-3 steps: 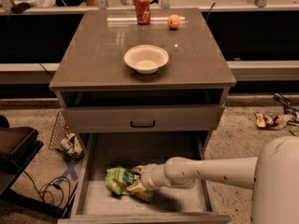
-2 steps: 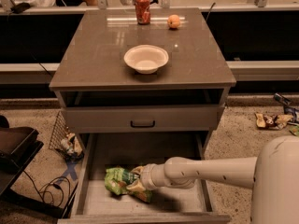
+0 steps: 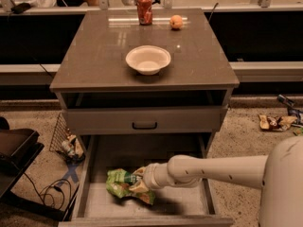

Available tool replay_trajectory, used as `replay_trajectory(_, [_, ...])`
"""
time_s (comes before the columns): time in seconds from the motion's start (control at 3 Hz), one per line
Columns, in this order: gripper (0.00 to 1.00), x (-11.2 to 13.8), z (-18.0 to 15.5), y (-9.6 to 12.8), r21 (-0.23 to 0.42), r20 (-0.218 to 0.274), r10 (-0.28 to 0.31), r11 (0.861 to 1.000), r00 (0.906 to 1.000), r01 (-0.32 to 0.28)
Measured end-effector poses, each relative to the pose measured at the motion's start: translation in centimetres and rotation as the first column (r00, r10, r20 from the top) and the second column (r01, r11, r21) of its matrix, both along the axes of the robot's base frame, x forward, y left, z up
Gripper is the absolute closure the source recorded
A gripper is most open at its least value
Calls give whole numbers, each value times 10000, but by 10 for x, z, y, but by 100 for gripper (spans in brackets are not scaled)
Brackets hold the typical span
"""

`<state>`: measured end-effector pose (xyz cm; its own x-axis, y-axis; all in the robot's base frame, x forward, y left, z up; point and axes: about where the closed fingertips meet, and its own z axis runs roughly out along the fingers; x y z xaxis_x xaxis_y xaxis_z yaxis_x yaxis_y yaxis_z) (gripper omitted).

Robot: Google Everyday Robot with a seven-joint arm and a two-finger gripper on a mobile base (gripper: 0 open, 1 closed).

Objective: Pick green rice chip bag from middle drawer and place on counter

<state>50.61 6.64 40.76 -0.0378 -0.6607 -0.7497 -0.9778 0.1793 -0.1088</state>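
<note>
Gripper: my gripper (image 3: 138, 179) is down inside the middle drawer (image 3: 189, 205), pressed against the right end of the green rice chip bag (image 3: 122, 186); my arm reaches in from the right.
Grip state: cannot tell if I have hold of it, the tip is buried against the crumpled foil.
Bag: lies on the drawer floor, left of centre, near the front edge, not lifted.
Key relation: bag is directly left of my gripper; its long axis runs roughly left-right, about in line with my wrist, so I meet it end-on.
Counter: counter (image 3: 94, 60) is above and behind; the drawer front (image 3: 144, 119) with the black handle hangs over the back of the open drawer.
On counter: white bowl (image 3: 148, 59) mid-slab, red can (image 3: 145, 8) and orange fruit (image 3: 176, 21) at the back.
Step, my guess: grasp stage, lift not yet done.
Next needs: straight up first, then back over the front edge, setting down beside the bowl.
Risk: an end-on pinch on foil could slip.
</note>
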Motion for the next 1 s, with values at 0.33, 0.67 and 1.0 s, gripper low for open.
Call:
replay_trajectory(0.33, [100, -9, 55, -17, -108, -354, -102, 9999, 9993, 98])
replay_trajectory(0.67, [100, -27, 125, -37, -67, -637, -476, 9989, 9968, 473])
replay_trajectory(1.0, [100, -39, 212, -58, -21, -336, -744, 9972, 9967, 744])
